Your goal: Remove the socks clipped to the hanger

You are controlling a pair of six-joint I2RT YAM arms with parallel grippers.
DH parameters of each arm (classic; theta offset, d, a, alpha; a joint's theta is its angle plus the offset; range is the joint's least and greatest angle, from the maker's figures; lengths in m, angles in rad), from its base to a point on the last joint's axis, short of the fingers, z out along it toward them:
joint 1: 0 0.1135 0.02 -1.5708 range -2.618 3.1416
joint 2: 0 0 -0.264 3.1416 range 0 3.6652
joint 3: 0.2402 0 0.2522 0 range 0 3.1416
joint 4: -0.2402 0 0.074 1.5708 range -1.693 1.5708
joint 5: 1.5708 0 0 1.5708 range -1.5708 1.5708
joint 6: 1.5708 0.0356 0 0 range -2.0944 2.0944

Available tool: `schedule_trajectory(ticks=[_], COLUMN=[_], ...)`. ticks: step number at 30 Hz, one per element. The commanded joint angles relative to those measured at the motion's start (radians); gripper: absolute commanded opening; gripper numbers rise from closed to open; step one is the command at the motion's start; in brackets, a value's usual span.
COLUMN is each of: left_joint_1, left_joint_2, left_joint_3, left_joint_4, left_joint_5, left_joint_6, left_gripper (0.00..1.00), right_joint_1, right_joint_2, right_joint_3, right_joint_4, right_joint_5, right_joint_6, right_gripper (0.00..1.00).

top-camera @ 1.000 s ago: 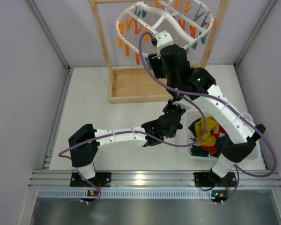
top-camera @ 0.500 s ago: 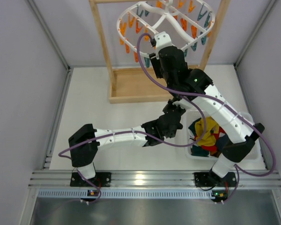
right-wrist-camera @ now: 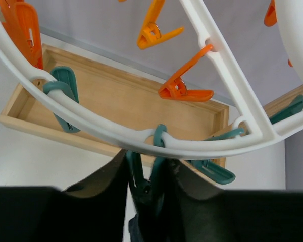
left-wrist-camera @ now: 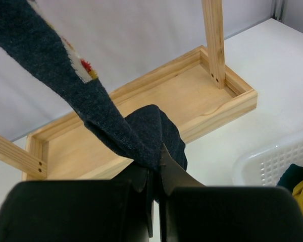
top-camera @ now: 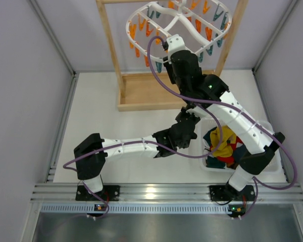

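Pale walls box in a white counter [top-camera: 96,116]. A wooden stand [top-camera: 111,55] at the far side carries the hanger [top-camera: 134,17], a white lattice with orange and teal pegs dangling under it. Near the right arm's base sits a white basket [left-wrist-camera: 272,156] already holding a heap of socks [top-camera: 224,146] in yellow, red and darker colours.

One sock seems left to free, and both arms are on it. The left fingers [left-wrist-camera: 174,176] are pressed together on the lower part of the navy sock [left-wrist-camera: 91,108]. From that pinch the fabric runs taut, up and away toward the hanger, above the stand's tray-like base. The right arm is raised to the hanger's near rim, where the right fingers [right-wrist-camera: 101,186] flank a teal peg [right-wrist-camera: 144,176] hanging just under the white bar. They look closed against its sides — squeezing it, as far as the wrist view shows. A scrap of dark cloth shows at the peg's foot, so this appears to be the peg holding the navy sock.

The step in hand, then, is unclipping. The next move calls for the right fingers to squeeze hard enough to open the peg's mouth while the left draws the sock down and out — a steady pull, not a jerk, since the hanger hangs free and could swing. Once loose, the sock belongs in the basket with the others.
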Motion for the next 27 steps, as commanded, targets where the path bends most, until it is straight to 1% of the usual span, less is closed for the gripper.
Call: schedule_trajectory(ticks=[1, 2, 3, 7, 9, 11, 12, 13, 15, 16, 18, 19, 20, 21, 23, 24, 27], left_joint_1=[-0.007, -0.007, -0.004, 0.004, 0.01, 0.011, 0.011, 0.011, 0.011, 0.011, 0.013, 0.013, 0.013, 0.011, 0.011, 0.013, 0.013], left_joint_2=[-0.043, -0.044, -0.05, -0.078, -0.096, -0.109, -0.127, -0.141, -0.196, -0.219, -0.291, -0.316, -0.363, -0.388, -0.449, -0.466, -0.532], left_joint_3=[0.006, 0.001, -0.011, -0.049, -0.071, -0.089, -0.097, -0.106, -0.147, -0.166, -0.224, -0.245, -0.284, -0.301, -0.347, -0.357, -0.405], left_joint_4=[0.029, 0.029, 0.029, 0.024, 0.019, 0.018, 0.018, 0.013, 0.0, -0.007, -0.03, -0.037, -0.045, -0.066, -0.083, -0.103, -0.123], left_joint_5=[0.014, 0.016, 0.024, 0.045, 0.053, 0.05, 0.05, 0.056, 0.068, 0.079, 0.117, 0.129, 0.166, 0.186, 0.259, 0.287, 0.393], left_joint_6=[-0.008, -0.011, -0.026, -0.067, -0.087, -0.093, -0.098, -0.104, -0.139, -0.159, -0.213, -0.228, -0.262, -0.264, -0.319, -0.327, -0.359], left_gripper=[0.0, 0.0, 0.0, 0.0, 0.0, 0.0, 0.0, 0.0, 0.0, 0.0, 0.0, 0.0, 0.0, 0.0, 0.0, 0.0, 0.0], right_joint_1=[0.0, 0.0, -0.001, -0.001, -0.003, -0.003, -0.004, -0.006, -0.009, -0.009, -0.009, -0.009, -0.009, -0.009, -0.007, -0.007, -0.01], right_joint_2=[-0.03, -0.046, -0.055, -0.078, -0.084, -0.089, -0.092, -0.096, -0.109, -0.122, -0.142, -0.165, -0.179, -0.194, -0.251, -0.273, -0.372], right_joint_3=[0.005, -0.004, -0.029, -0.041, -0.047, -0.052, -0.06, -0.066, -0.089, -0.095, -0.118, -0.127, -0.136, -0.158, -0.19, -0.228, -0.323], right_joint_4=[0.08, 0.089, 0.112, 0.12, 0.123, 0.121, 0.123, 0.123, 0.128, 0.126, 0.123, 0.121, 0.118, 0.114, 0.106, 0.098, 0.074], right_joint_5=[0.009, 0.0, -0.014, -0.052, -0.065, -0.078, -0.089, -0.101, -0.123, -0.128, -0.149, -0.158, -0.164, -0.183, -0.192, -0.198, -0.188], right_joint_6=[0.014, 0.029, 0.032, 0.055, 0.055, 0.055, 0.085, 0.095, 0.098, 0.104, 0.11, 0.118, 0.121, 0.124, 0.13, 0.132, 0.138], right_gripper=[0.26, 0.17, 0.16, 0.15, 0.13, 0.15, 0.18, 0.22, 0.28, 0.41, 0.53, 0.64, 0.69, 0.72, 0.85, 0.99, 1.0])
